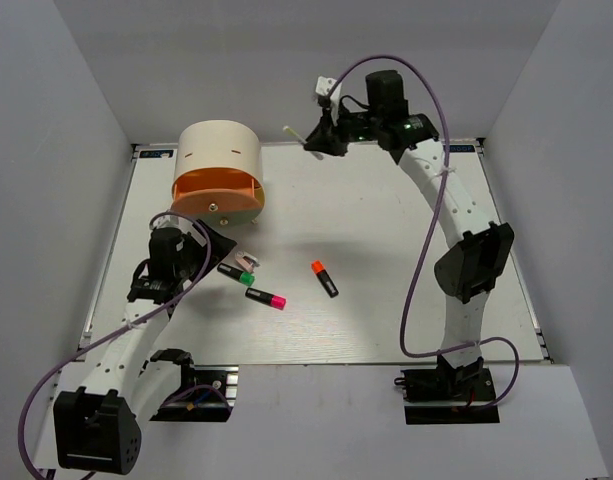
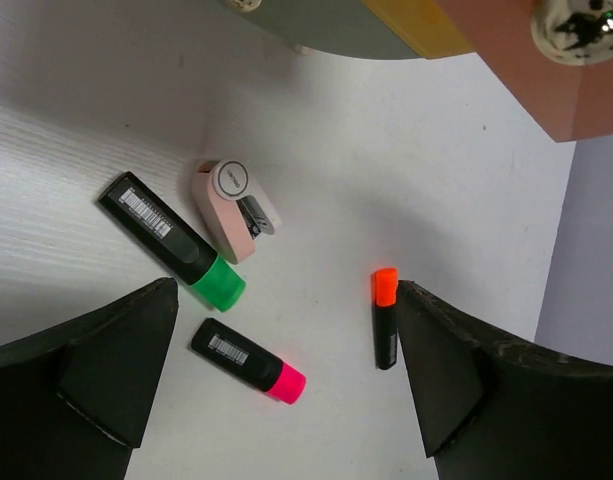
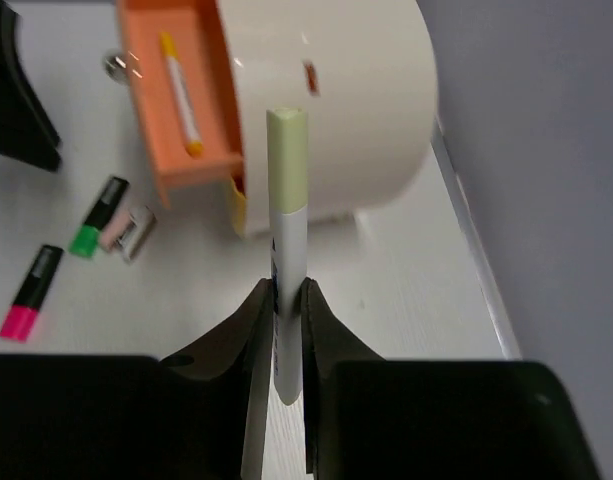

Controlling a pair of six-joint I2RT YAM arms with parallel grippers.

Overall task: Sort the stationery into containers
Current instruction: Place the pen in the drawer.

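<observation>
My right gripper (image 1: 319,141) is shut on a thin white stick with a yellow tip (image 3: 288,230) and holds it in the air behind the table, right of the cream cylindrical unit (image 1: 221,150). The unit's orange drawer (image 3: 176,90) stands pulled out with another yellow-tipped stick (image 3: 180,92) in it. A grey-green drawer (image 3: 238,205) shows under it. My left gripper (image 2: 286,330) is open and empty above the green-capped (image 2: 171,240), pink-capped (image 2: 248,360) and orange-capped (image 2: 385,318) highlighters. A tiny pink-and-white piece (image 2: 236,208) lies beside the green one.
The highlighters lie in the table's middle, in front of the unit: green (image 1: 236,272), pink (image 1: 266,298), orange (image 1: 324,278). Grey walls close in the table (image 1: 406,230) on three sides. A small white object (image 1: 322,88) sits on the right gripper.
</observation>
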